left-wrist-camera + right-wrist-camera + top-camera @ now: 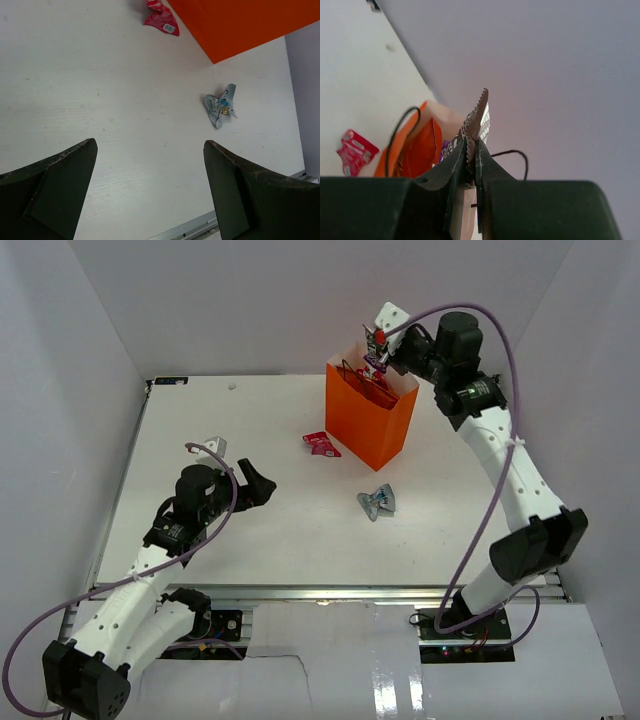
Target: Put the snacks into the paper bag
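The orange paper bag stands upright at the back right of the table. My right gripper hovers over its open top, shut on a dark brown candy bar with a serrated edge; in the right wrist view the gripper is above the bag's white inside. A purple patch shows beside the jaws; I cannot tell whose it is. A pink-red wrapper lies left of the bag. A silver-blue wrapper lies in front of it. My left gripper is open and empty, well above the table.
White walls enclose the table on three sides, and the bag stands close to the back edge, a little right of the middle. The bag's black cord handles stick up at its rim. The left wrist view shows the pink-red wrapper, the silver-blue wrapper and the bag's side.
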Action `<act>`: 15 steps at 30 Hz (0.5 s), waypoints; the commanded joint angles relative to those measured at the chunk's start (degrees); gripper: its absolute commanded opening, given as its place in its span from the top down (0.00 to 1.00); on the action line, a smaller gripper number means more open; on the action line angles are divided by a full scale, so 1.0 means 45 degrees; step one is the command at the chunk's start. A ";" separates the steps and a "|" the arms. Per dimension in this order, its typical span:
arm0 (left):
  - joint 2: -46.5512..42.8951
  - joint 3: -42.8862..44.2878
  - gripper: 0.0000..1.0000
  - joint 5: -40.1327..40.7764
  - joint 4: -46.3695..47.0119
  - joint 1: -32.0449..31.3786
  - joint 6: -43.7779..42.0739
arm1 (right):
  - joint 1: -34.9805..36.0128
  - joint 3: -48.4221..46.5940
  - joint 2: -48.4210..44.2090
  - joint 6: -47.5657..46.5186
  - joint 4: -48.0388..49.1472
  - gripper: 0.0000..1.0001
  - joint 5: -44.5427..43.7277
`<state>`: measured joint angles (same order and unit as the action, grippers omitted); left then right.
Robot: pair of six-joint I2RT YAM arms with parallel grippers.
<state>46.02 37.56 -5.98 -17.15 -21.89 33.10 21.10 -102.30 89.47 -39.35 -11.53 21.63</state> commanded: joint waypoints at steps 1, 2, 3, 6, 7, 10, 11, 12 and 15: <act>0.0047 0.0052 0.02 0.1132 -0.0993 -0.0038 0.0378 | -0.0139 -0.0176 0.0897 -0.1781 0.0199 0.92 -0.1756; -0.0069 -0.0026 0.02 0.1133 -0.1052 -0.0038 0.0417 | -0.0158 -0.0157 0.1189 -0.1859 0.0276 0.92 -0.1895; -0.0148 -0.0104 0.02 0.1133 -0.1072 -0.0038 0.0456 | -0.0197 -0.0138 0.1327 -0.1957 0.0277 0.92 -0.2012; -0.0577 -0.0357 0.02 0.1601 -0.1111 -0.0038 0.0573 | -0.0275 0.0096 0.1777 -0.2425 0.0394 0.92 -0.2403; -0.0714 -0.0436 0.02 0.1679 -0.1131 -0.0038 0.0593 | -0.0295 0.0271 0.1874 -0.2562 0.0394 0.92 -0.2423; -0.0734 -0.0476 0.02 0.1758 -0.1189 -0.0019 0.0613 | -0.0334 0.0662 0.1895 -0.2816 0.0355 0.92 -0.2443; -0.0734 -0.0456 0.02 0.1893 -0.1248 -0.0038 0.0632 | -0.0334 0.0837 0.1837 -0.2914 0.0239 0.91 -0.2404; -0.0657 -0.0418 0.02 0.1991 -0.1306 -0.0019 0.0710 | -0.0315 0.1226 0.1798 -0.3031 0.0161 0.90 -0.2326; -0.0559 -0.0340 0.02 0.2653 -0.1638 -0.0018 0.1022 | -0.0334 0.1813 0.1622 -0.2974 -0.0034 0.75 -0.2423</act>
<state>43.64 35.83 2.09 -22.83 -21.89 36.27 19.73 -96.16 99.42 -51.07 -12.82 11.73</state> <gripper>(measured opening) 0.978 0.226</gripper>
